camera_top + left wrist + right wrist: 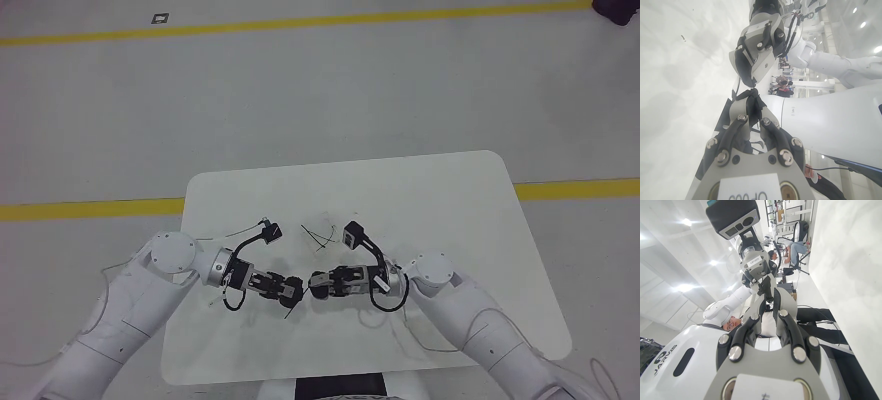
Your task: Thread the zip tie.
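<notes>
Left gripper (753, 94) clenched, right gripper (752, 83) closing tip-to-tip on zip tie (753, 87), mostly hidden.

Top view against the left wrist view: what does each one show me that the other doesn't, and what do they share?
Only the top view: the loose ties lying farther out on the table, and the yellow floor line past its edge. Only the left wrist view: the pinch up close, with the left gripper and the right gripper tip to tip, the left shut and the right still closing on the zip tie, which runs as a short black strand between them. Both: the two grippers meeting over the white table.
</notes>
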### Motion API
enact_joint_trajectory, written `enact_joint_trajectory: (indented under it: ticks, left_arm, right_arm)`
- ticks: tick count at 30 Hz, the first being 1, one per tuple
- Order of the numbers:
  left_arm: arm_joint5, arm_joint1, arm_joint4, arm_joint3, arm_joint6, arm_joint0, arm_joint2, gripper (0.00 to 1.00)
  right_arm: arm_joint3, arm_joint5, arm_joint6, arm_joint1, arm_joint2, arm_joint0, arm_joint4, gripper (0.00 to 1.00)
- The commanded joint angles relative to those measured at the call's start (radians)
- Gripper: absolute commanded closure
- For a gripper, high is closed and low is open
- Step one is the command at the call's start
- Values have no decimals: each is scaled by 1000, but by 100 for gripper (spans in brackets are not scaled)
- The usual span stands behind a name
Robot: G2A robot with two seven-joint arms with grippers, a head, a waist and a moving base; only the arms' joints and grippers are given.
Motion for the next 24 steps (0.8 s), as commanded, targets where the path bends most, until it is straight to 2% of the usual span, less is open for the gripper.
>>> enact_joint_trajectory:
  ticks: [1, 4, 6, 18, 19, 20, 21, 24]
  left_arm:
    - [0, 0, 0, 0, 0, 0, 0, 100]
    - [0, 0, 0, 0, 0, 0, 0, 100]
    - [0, 0, 0, 0, 0, 0, 0, 100]
    - [0, 0, 0, 0, 0, 0, 0, 100]
    - [0, 0, 0, 0, 0, 0, 0, 83]
    - [0, 0, 0, 0, 0, 0, 0, 51]
    - [0, 0, 0, 0, 0, 0, 0, 0]
    - [0, 0, 0, 0, 0, 0, 0, 0]
  right_arm:
    - [-1, -1, 3, 1, 1, -1, 0, 89]
    - [-4, -2, 4, 2, 2, -2, 0, 92]
    - [-5, -2, 4, 3, 3, -2, 0, 100]
    - [-5, 0, 8, 5, 0, 7, -2, 100]
    - [-4, 0, 8, 5, -1, 8, -2, 100]
    - [-3, -1, 8, 5, -1, 8, -2, 100]
    - [-3, -1, 6, 5, -1, 8, -2, 100]
    - [-1, -2, 0, 6, 1, 8, -4, 100]
